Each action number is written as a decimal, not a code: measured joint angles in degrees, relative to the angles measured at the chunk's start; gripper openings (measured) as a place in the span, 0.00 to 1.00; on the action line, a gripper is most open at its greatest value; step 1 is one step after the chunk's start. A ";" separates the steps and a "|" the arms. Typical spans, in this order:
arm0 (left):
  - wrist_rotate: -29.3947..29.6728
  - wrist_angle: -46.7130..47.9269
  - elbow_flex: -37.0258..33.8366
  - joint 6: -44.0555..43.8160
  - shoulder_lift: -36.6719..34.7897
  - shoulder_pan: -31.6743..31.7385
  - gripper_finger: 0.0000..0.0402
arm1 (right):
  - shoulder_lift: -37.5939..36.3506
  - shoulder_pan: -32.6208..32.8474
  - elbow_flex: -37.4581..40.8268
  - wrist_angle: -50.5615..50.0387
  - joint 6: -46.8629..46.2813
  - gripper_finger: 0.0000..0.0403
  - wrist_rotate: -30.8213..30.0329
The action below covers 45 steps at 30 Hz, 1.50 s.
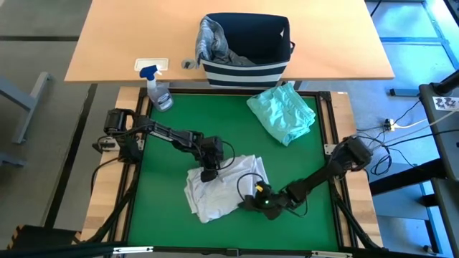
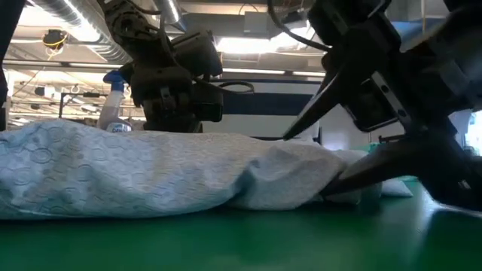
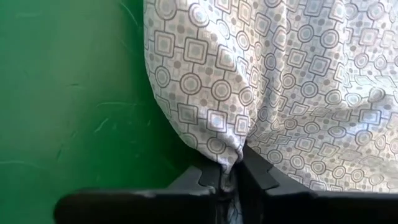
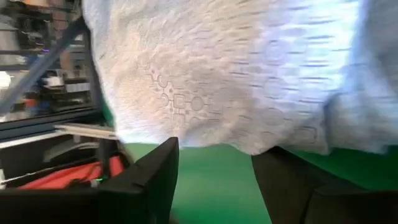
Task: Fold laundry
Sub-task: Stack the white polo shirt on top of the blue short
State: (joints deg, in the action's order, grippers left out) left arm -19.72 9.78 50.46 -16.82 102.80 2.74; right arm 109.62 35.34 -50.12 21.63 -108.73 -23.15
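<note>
A white t-shirt (image 1: 224,188), printed with small squares and circles, lies crumpled on the green mat (image 1: 165,215) near the table's middle. My left gripper (image 1: 209,174) stands at its far left edge, shut on the cloth (image 3: 229,180). My right gripper (image 1: 249,203) is open at the shirt's near right edge, and green mat shows between its fingers (image 4: 216,149). A mint-teal garment (image 1: 282,111) lies bunched at the mat's far right. A grey-blue shirt (image 1: 210,39) hangs over the rim of the striped basket (image 1: 245,68). My left gripper pinches a small fold at the t-shirt's left edge (image 3: 231,160) between its two fingers, slanting down from the table's left. The cloth puckers toward the fingers, and the rest of the shirt lies on the mat. Whether my right gripper's fingers (image 4: 283,177) touch the shirt's edge above them, I cannot tell.
A spray bottle (image 1: 158,89) stands at the mat's far left corner. The basket sits on the wooden table (image 1: 115,50) beyond the mat. Bare mat lies left of the t-shirt and between it and the mint-teal garment.
</note>
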 joint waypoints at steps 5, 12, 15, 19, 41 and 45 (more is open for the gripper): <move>0.37 -0.24 0.00 0.02 -0.02 0.02 0.10 | 4.09 -0.60 -3.71 0.87 -0.97 0.50 -0.86; 0.63 -0.28 0.00 0.93 -0.04 0.06 0.11 | 6.50 -1.30 -7.59 -3.12 -1.52 0.50 -1.31; 1.29 -0.34 0.00 1.25 -0.07 0.09 0.11 | 6.47 -2.09 -7.86 -7.85 -1.52 0.50 -2.63; 2.20 -0.10 0.02 1.92 -0.10 0.71 0.11 | 6.36 -3.27 -7.92 -11.42 4.64 0.50 3.98; -18.50 -3.39 3.61 -6.61 -0.08 9.31 0.43 | -14.61 -3.54 -7.22 -46.87 23.75 0.52 26.29; -17.74 -2.87 4.43 -4.63 -0.10 10.65 0.46 | -14.54 0.14 -7.35 -41.97 13.72 0.63 23.47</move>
State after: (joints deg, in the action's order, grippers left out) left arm -37.45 6.91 54.88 -21.45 102.69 13.39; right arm 95.08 35.48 -57.47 -20.34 -95.01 0.31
